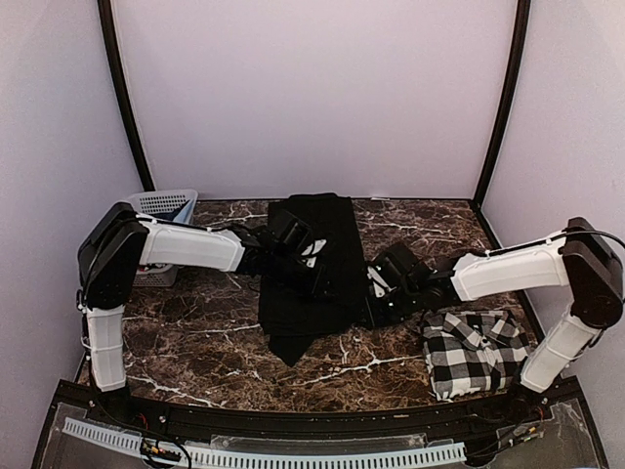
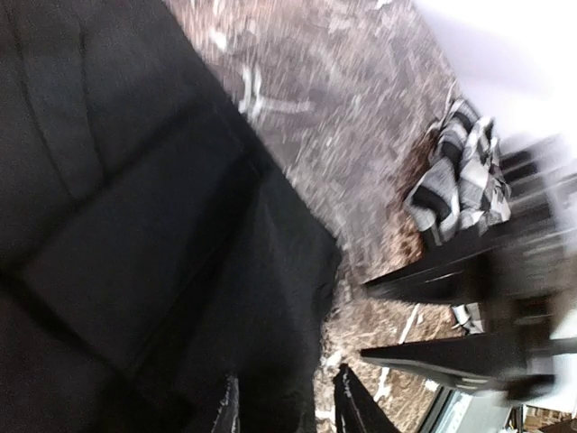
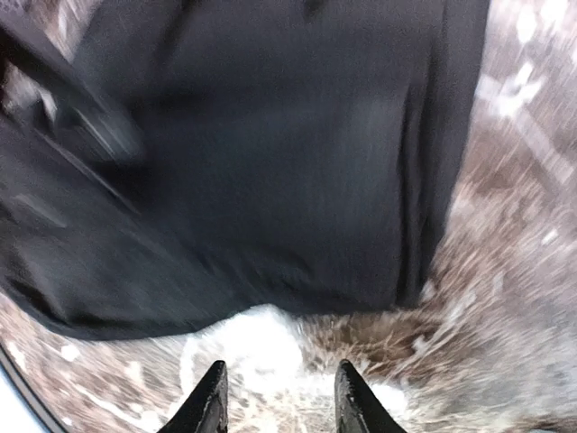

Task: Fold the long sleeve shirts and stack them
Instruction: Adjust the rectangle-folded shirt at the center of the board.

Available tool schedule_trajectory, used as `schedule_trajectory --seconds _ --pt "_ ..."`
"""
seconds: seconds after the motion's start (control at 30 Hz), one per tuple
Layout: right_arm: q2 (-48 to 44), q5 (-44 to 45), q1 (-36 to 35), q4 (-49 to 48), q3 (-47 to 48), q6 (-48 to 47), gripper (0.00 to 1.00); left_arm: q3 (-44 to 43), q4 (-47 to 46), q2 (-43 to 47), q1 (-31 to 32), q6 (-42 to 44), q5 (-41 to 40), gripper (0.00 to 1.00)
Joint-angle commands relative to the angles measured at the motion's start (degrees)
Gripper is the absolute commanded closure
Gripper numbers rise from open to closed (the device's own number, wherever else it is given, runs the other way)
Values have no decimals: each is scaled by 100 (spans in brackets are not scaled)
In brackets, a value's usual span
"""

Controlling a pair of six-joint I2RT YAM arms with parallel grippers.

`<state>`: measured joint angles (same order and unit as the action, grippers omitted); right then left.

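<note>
While the black shirt [image 1: 312, 264] lies lengthwise mid-bench with bare marble along both long edges, the checked shirt [image 1: 474, 352] sits folded to its right. The wrist views show the jaws: the left gripper [image 2: 287, 410] is released over the black shirt's edge, and the right gripper [image 3: 279, 397] is released and empty just off it. A basket [image 1: 161, 205] stands far to its left, and pale walls enclose the bench [image 1: 215, 332].

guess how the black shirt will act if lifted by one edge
Probably floppy: the black shirt lies flat in soft folds, so it should sag. Likely light, since the layers look thin. Pushed, it may bunch up on the marble table.
</note>
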<state>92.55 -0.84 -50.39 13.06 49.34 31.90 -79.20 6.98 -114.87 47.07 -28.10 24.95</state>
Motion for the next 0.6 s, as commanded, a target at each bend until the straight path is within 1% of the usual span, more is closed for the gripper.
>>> schedule_trajectory --seconds 0.0,0.1,0.27,0.47,0.57 --pt "-388 298 324 32 516 -40 62 -34 6 -310 113 -98 221 65" --pt "-124 282 641 43 868 -78 62 77 163 -377 162 -126 157 67" --pt "760 237 785 -21 1524 -477 62 324 172 -381 234 -201 117 70" --pt "1458 110 909 -171 1956 -890 62 429 116 -370 276 -247 69 71" --pt "1611 -229 1005 -331 2008 -984 62 415 100 -370 270 -260 79 72"
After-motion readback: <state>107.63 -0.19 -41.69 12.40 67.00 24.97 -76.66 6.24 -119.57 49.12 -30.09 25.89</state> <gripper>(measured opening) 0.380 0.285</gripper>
